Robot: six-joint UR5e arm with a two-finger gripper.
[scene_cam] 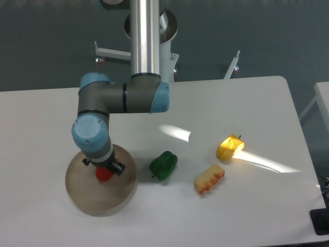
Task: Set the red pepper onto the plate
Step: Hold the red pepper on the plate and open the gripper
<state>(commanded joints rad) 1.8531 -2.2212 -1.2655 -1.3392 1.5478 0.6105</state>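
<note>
Jaw state cannot be told: the gripper (106, 169) is hidden under the wrist at lower left of frame. The red pepper (104, 175) is seen at its tip, over the plate (87, 198). Risk judged: if released high, the pepper rolls off toward the green pepper (163, 165).

UR5e arm reaches down over the plate (82, 198) at lower left of the white counter (231, 216). End effector (106, 170) mostly hidden by wrist; finger state not discernible. Red pepper (104, 175) sits directly below it, within plate rim. Green pepper (163, 165) just right of plate, off it. Farther right: corn piece (209, 179), w/ yellow pepper piece (229, 147) above it, in a bright light streak.
</note>
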